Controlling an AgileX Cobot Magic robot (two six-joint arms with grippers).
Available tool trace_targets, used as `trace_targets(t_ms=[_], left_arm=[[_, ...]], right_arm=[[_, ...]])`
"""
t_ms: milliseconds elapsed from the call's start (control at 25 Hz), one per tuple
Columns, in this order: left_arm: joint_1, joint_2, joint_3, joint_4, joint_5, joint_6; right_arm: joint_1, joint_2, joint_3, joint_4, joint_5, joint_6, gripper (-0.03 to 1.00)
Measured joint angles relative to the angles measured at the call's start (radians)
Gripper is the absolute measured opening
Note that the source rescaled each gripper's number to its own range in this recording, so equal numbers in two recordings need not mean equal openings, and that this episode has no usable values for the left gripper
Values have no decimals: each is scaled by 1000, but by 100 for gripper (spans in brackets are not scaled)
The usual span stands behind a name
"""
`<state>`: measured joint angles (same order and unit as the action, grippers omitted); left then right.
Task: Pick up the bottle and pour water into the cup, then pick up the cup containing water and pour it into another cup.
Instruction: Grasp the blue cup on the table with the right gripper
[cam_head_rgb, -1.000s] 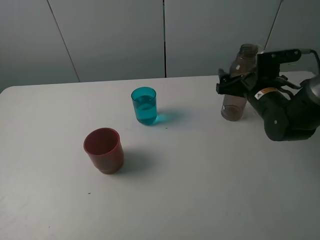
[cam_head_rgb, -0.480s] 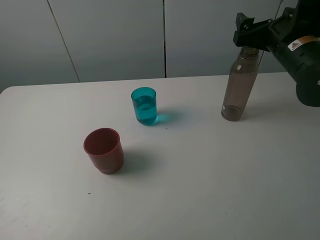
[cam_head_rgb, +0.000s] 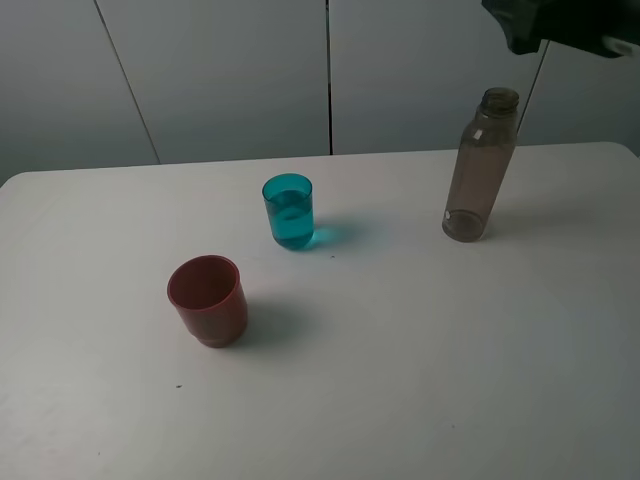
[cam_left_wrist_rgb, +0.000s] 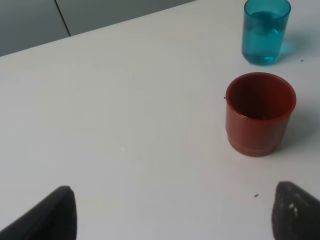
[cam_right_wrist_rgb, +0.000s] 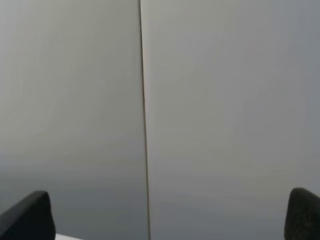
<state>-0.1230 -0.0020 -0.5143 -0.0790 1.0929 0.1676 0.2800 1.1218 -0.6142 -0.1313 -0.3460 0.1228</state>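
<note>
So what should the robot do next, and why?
Probably move the left gripper toward the teal cup and close around it. That cup already holds water, the bottle stands upright with nothing gripping it, and the red cup looks empty. The left gripper is open with both cups ahead of it, so it seems best placed for the second pour.

Left gripper (cam_left_wrist_rgb: 172, 215): two rounded black fingertips (cam_left_wrist_rgb: 52, 215) spread wide, nothing between them, angled downward. Right gripper (cam_right_wrist_rgb: 165, 215): black fingertips (cam_right_wrist_rgb: 30, 215) likewise far apart and empty, facing level, its black arm (cam_head_rgb: 565, 22) raised high
</note>
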Motion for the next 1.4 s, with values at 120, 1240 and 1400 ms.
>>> trace_targets(t_ms=[120,1240,1400], left_arm=[[0,0,0,0,0,0],[0,0,0,0,0,-2],[0,0,0,0,0,-2]], right_arm=[[24,-65,0,-105,120,94,99],[382,441,41,348,-55,-452,100],[382,571,41,297,-179,-443,100]])
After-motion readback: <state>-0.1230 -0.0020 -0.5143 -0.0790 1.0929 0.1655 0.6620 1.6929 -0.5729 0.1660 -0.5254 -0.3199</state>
